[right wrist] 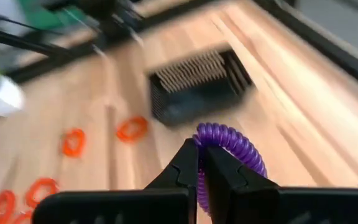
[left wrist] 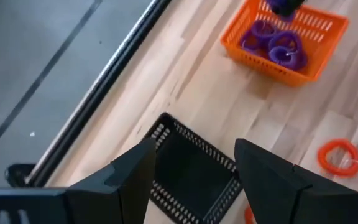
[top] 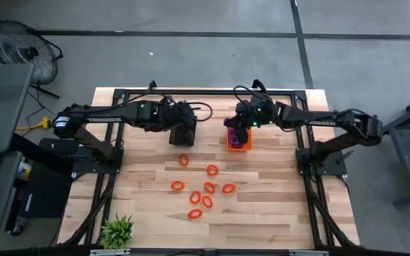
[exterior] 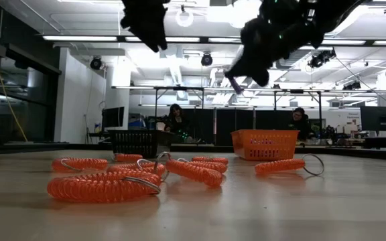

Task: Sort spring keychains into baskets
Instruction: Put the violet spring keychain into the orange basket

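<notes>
From above, the right gripper [top: 241,132] sits over the orange basket [top: 238,143], but only the right wrist view shows what it carries: its fingers are pinched narrow on a purple keychain [right wrist: 230,144], whose coil arcs up past the tips. In the low view that same gripper [exterior: 236,83] hangs in the air above the basket [exterior: 265,144] with a bit of purple at its tip. The left wrist view looks into the orange basket [left wrist: 321,32] and shows several purple coils [left wrist: 273,45] already lying inside; it also shows the black basket [left wrist: 191,168] directly below the left gripper [left wrist: 194,169], whose fingers stand wide apart and hold nothing. From overhead the left gripper [top: 183,134] covers most of the black basket [top: 184,139]. The orange-red keychains [top: 203,190] lie scattered loosely on the wooden table [top: 276,206], nearer its front than either basket, and a small potted plant [top: 117,231] stands at a front corner. No writing on the baskets can be read.
</notes>
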